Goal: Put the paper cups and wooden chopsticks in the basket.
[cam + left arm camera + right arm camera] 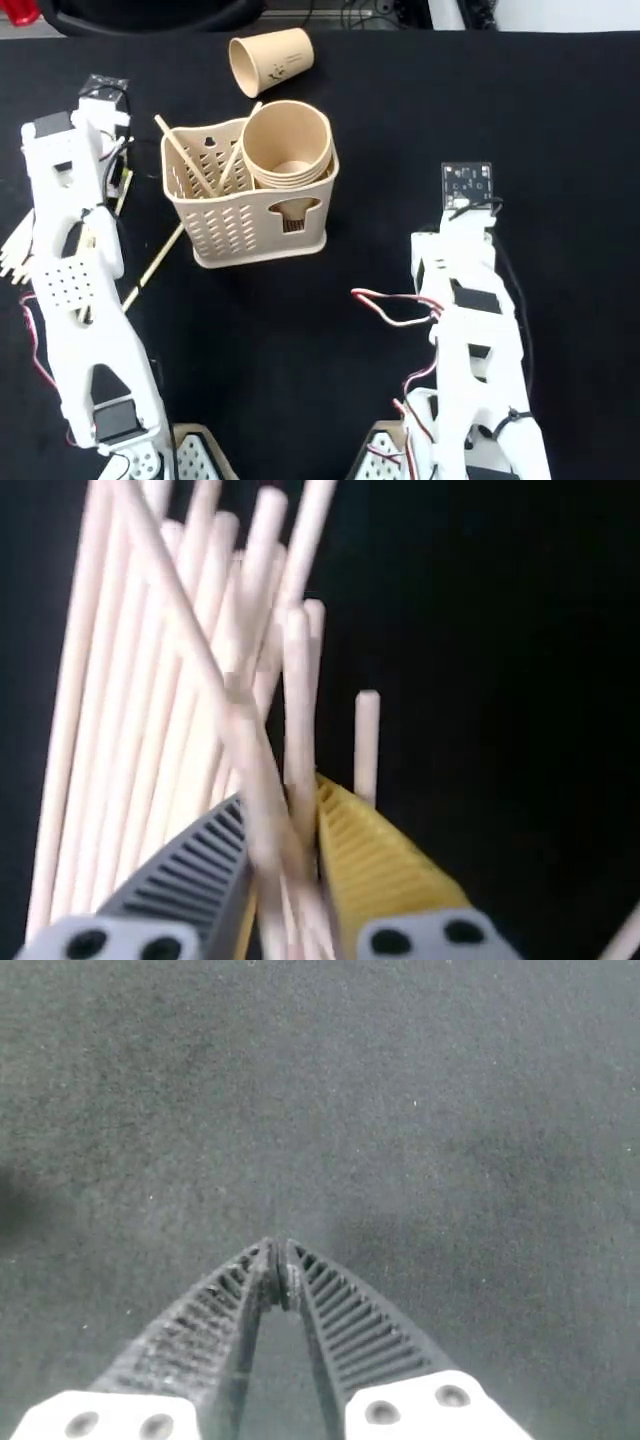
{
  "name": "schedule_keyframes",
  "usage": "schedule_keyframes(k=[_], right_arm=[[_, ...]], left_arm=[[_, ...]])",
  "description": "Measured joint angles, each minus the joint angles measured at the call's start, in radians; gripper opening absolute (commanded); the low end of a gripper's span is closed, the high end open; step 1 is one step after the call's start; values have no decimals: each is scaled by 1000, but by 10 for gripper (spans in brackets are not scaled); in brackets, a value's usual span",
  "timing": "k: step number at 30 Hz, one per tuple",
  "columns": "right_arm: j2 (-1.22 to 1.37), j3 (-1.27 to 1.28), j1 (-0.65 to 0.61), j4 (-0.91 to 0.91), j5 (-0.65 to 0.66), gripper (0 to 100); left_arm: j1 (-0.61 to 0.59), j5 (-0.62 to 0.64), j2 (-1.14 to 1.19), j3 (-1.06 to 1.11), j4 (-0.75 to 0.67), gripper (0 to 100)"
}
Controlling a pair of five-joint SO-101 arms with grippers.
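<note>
A beige slotted basket (215, 215) stands in the middle of the black table, with a stack of paper cups (288, 145) and a few wooden chopsticks (188, 160) inside it. Another paper cup (270, 60) lies on its side behind the basket. One chopstick (155, 262) lies on the cloth by the basket's left side. More chopsticks (14, 256) lie in a pile beside the left arm (70, 230). My left gripper (282, 798) is right over this pile (150, 680), closing on at least two chopsticks. Over bare cloth, my right gripper (277, 1252) is shut and holds nothing.
The right arm (465, 300) stands to the right of the basket, over bare black cloth (400, 1110). A red object (18, 10) and cables lie beyond the table's far edge.
</note>
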Motion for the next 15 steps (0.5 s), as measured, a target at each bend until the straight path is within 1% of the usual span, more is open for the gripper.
schedule_keyframes(k=[5,10,15], right_arm=[[0,0,0,0,0,12],[0,0,0,0,0,12],[0,0,0,0,0,12]], left_arm=[[-2,-6,6,-57,112,30],[-2,-6,9,-203,265,30],[-2,23,9,-367,304,29]])
